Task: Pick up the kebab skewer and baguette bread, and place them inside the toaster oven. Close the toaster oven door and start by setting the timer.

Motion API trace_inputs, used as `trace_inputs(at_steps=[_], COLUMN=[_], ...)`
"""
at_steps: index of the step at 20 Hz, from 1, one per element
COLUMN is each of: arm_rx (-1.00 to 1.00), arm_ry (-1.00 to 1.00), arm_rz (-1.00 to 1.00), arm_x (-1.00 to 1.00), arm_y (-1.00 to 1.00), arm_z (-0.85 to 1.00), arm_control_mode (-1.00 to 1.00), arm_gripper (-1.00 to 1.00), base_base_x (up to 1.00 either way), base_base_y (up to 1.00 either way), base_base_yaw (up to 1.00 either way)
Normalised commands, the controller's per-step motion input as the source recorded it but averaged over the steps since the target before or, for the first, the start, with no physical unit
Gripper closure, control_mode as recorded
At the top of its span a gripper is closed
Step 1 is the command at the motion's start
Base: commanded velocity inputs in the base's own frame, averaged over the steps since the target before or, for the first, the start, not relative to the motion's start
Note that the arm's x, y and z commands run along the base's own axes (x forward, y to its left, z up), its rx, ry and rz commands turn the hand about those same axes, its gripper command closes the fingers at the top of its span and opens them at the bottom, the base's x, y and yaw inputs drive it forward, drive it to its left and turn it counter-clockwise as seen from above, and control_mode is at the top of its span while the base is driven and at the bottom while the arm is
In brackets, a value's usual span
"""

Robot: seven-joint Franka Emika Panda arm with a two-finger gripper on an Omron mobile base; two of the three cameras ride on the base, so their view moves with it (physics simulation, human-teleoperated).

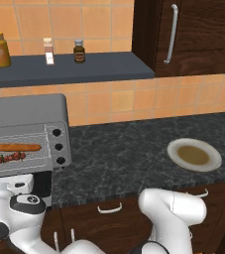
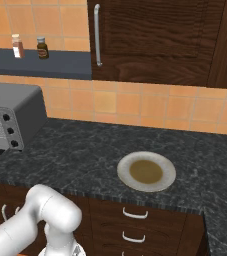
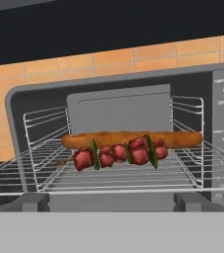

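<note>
Two foods already lie inside the boxy silver-grey metal toaster oven (image 1: pixel 27 106), so, as I judge it, the loading half of the job is done and the door-closing step is now in hand.

Straight ahead of the hand, that oven gapes open, its wire rack (image 3: pixel 118 175) reaching toward the camera. The wide dark glass toaster oven door (image 3: pixel 108 202) hangs dropped down just below and in front of the hand; I see only its grey edging along the bottom of the opening. To the hand's right runs the column of three black knobs (image 1: pixel 58 147) on the oven's front panel.

On the rack, farther from the hand, rests the slender orange-brown baguette bread (image 3: pixel 133 139), lying crosswise. Just nearer the hand, and touching or nearly touching the loaf, lies the kebab skewer (image 3: pixel 118 153), a thin stick threaded with dark red chunks and green slivers. Whether the two truly touch I cannot tell.

The hand itself is released, fingers spread wide and empty; it grasps nothing.

Next, I reckon, the hand must get under the lowered door's front edge and swing it up until it seats against the oven face, keeping clear of the rack. After that comes a move to the right, to the knob column, to turn the timer.
</note>
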Motion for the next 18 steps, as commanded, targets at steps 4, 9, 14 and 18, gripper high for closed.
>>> trace_inputs(at_steps=[4,9,14,18], arm_rx=[0.00,0.00,0.00,0.00], arm_ry=[0.00,0.00,0.00,0.00], arm_rz=[0.00,0.00,0.00,0.00], arm_x=[0.01,0.20,0.24,0.09], arm_y=[0.01,0.01,0.00,0.00], arm_z=[-0.06,-0.06,0.00,0.00], arm_control_mode=[-1.00,-1.00,-1.00,-1.00], arm_gripper=[-1.00,-1.00,-1.00,-1.00], base_base_x=[0.00,0.00,0.00,0.00], base_base_y=[0.00,0.00,0.00,0.00], base_base_yaw=[0.00,0.00,0.00,0.00])
